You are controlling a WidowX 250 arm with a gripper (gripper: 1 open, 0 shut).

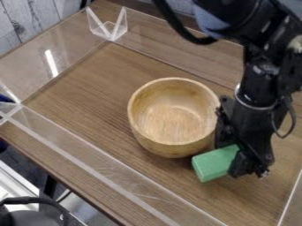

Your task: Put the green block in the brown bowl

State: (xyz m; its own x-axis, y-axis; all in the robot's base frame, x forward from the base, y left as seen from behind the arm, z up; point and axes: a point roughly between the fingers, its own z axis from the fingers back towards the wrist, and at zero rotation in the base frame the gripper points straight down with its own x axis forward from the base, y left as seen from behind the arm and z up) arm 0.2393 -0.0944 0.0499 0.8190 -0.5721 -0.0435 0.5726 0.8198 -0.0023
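Observation:
A bright green block (pixel 216 164) hangs a little above the wooden table, just right of and below the brown bowl (pixel 175 116). My gripper (pixel 245 161) points down and is shut on the block's right end. The black fingers (pixel 255 159) cover that end of the block. The round light-brown bowl sits in the middle of the table with nothing inside it. The block's left end is close to the bowl's outer wall.
Clear acrylic walls (pixel 48 132) run along the table's left and front edges. A small clear stand (pixel 108 24) sits at the far back. The black arm (pixel 253 53) reaches down from the top right.

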